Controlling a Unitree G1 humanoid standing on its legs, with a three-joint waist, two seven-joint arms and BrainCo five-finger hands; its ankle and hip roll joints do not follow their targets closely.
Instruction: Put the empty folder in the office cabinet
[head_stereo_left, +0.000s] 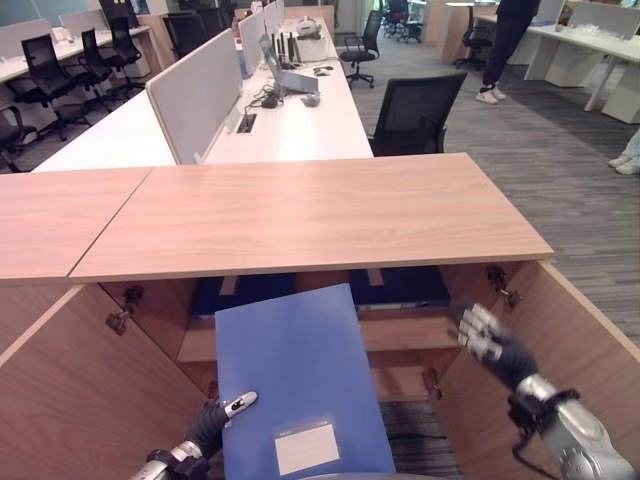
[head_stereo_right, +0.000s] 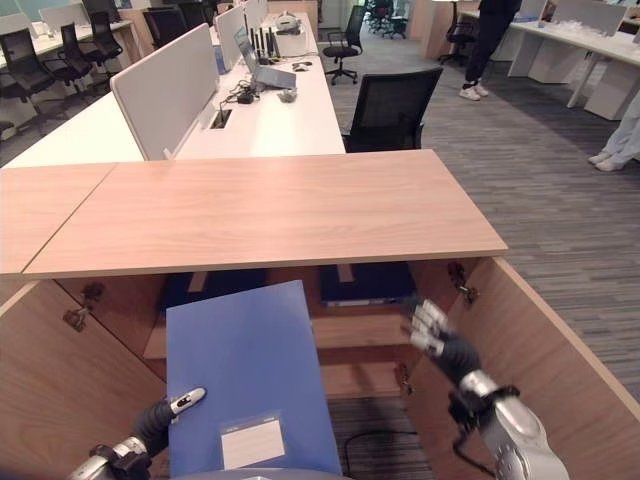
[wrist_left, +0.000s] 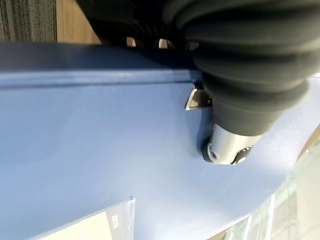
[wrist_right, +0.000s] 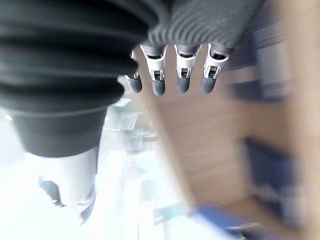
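In the left eye view we hold the blue folder (head_stereo_left: 300, 380) in front of the open office cabinet (head_stereo_left: 310, 215), its far edge just below the wooden top and reaching toward the shelf (head_stereo_left: 400, 332). The folder lies tilted, label pocket toward us. Our left hand (head_stereo_left: 215, 420) comes in from the lower left and grips the folder's left edge, thumb lying on the upper face, fingers hidden beneath. Our right hand (head_stereo_left: 488, 340) is raised at the right, apart from the folder, beside the open right door (head_stereo_left: 570, 350), fingers relaxed and holding nothing. Dark folders (head_stereo_left: 400, 288) already sit on the shelf behind.

The right eye view gives the same arrangement: the left hand (head_stereo_right: 165, 415) pinching the folder (head_stereo_right: 250, 370) at its left edge, the right hand (head_stereo_right: 438, 335) lifted free near the right door, palm turned toward the cabinet interior.

In the left wrist view we see the thumb (wrist_left: 227, 145) pressed on the blue cover (wrist_left: 100, 150), with the label pocket at the edge.

In the right wrist view our fingers (wrist_right: 182, 80) hang in a loose row, slightly bent, nothing between them and the thumb (wrist_right: 70, 185); the wooden cabinet shows blurred beyond.
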